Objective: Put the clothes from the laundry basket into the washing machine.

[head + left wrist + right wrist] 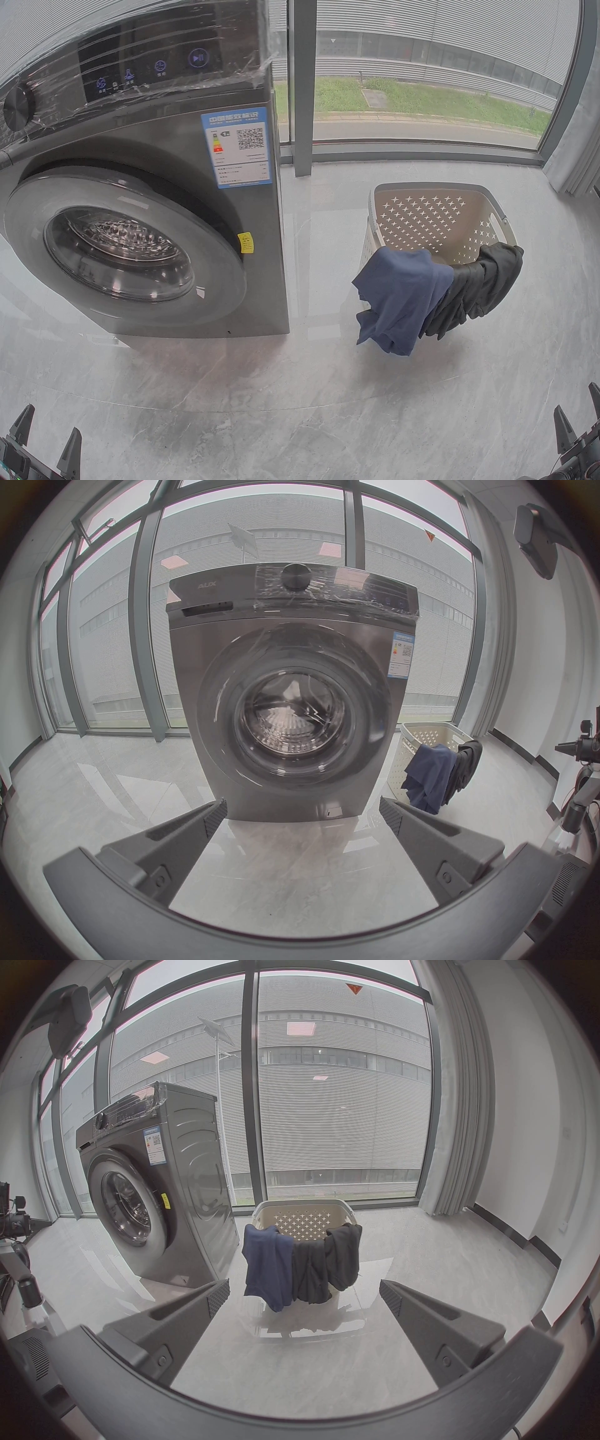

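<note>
A pale, glossy stone floor (312, 400) runs up to tall windows (437, 62) along the far wall, with a light curtain (578, 156) hanging at the right end. On the left stands the grey washing machine (262, 206), its control panel (156, 62) wrapped in clear film. Its round door (119, 253) is shut, and the steel drum shows through the glass.

To the right of the machine, apart from it on the open floor, sits the cream laundry basket (437, 215), its walls pierced with small stars. The clothes are draped over its near rim and hang down the outside: a blue garment (403, 297) on the side nearer the machine, and just beside it, touching, a black garment (481, 284). From here it looks like one dark piece, though it may be two.

Both arms are low and well back from all this. The left gripper (50, 431) sits at the near left edge of the floor, facing the machine's door, its fingers spread wide with nothing between them. The right gripper (576, 406) sits at the near right, facing the basket and its hanging clothes, fingers likewise wide apart and holding nothing.

Smaller details on the machine's front: a blue-edged label (237, 147) at the upper right corner and, below it beside the door, a small yellow sticker (246, 242).
</note>
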{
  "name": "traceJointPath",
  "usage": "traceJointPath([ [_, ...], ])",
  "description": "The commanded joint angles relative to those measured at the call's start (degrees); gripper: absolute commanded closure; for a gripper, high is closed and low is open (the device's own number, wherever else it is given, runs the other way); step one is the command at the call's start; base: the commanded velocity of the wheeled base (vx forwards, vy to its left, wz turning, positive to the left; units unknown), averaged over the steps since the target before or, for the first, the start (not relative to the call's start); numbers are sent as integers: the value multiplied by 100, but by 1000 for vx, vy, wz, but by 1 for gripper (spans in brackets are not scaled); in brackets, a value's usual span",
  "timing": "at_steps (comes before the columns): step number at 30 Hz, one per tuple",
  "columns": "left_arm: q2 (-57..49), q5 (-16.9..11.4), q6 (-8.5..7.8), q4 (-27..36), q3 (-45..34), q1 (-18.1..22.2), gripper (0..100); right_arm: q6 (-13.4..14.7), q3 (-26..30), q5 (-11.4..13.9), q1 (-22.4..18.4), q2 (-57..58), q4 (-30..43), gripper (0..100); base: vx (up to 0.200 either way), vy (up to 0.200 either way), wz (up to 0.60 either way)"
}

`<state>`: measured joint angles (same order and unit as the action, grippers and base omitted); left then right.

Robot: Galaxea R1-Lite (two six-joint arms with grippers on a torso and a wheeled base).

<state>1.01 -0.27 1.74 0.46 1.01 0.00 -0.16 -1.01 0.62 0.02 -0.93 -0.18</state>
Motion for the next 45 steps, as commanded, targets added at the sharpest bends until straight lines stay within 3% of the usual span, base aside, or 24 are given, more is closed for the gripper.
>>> traceJointPath([
  [1,-57,0,1,-2,-84,0,0,-2,101,-1,-2,93,1,0,0,200,0],
  [14,-57,0,1,-2,-84,0,0,-2,101,8,-2,93,1,0,0,200,0],
  [29,-57,0,1,-2,-84,0,0,-2,101,8,-2,93,1,0,0,0,240],
  [38,-57,0,10,-2,-84,0,0,-2,101,8,6,93,1,0,0,200,0],
  [45,-57,0,10,-2,-84,0,0,-2,101,8,6,93,1,0,0,0,0],
])
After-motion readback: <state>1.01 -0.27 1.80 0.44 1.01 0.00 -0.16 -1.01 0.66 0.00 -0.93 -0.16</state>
